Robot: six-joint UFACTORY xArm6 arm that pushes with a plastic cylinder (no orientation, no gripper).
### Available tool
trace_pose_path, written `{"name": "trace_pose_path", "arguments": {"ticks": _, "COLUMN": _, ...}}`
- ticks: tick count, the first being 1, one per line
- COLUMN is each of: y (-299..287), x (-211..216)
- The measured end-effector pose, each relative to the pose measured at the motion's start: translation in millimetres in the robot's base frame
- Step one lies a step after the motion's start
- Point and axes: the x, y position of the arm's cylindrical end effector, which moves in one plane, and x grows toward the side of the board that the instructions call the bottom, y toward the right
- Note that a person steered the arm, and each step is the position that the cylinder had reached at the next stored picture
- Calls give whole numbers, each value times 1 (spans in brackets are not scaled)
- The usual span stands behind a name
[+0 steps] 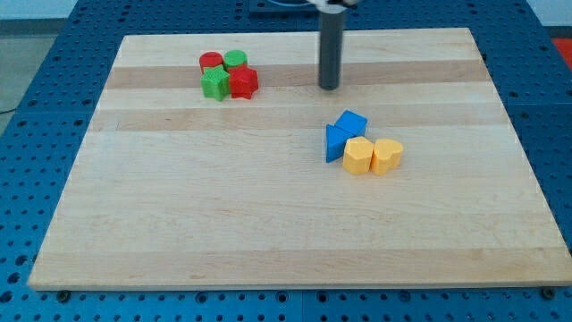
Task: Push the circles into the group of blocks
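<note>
My tip (329,87) stands well to the view's right of the red circle (211,62) and green circle (235,60) (no jaws here, only a rod). Both circles touch the green star (214,83) and red block (243,82), so the job looks done. Next, I think, only check.

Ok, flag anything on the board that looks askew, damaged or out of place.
Nothing stands out. The red circle, green circle, green star and red block sit tightly clustered; the blue and yellow blocks form another neat cluster. My tip stands between, touching neither.
</note>
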Motion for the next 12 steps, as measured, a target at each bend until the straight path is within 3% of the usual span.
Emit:
{"name": "trace_pose_path", "arguments": {"ticks": 2, "y": 105, "x": 35}}
{"name": "trace_pose_path", "arguments": {"ticks": 3, "y": 117, "x": 114}}
{"name": "trace_pose_path", "arguments": {"ticks": 4, "y": 103, "x": 165}}
{"name": "trace_pose_path", "arguments": {"ticks": 6, "y": 60, "x": 158}}
{"name": "trace_pose_path", "arguments": {"ticks": 8, "y": 51, "x": 131}}
{"name": "trace_pose_path", "arguments": {"ticks": 10, "y": 87, "x": 98}}
{"name": "trace_pose_path", "arguments": {"ticks": 12, "y": 107, "x": 108}}
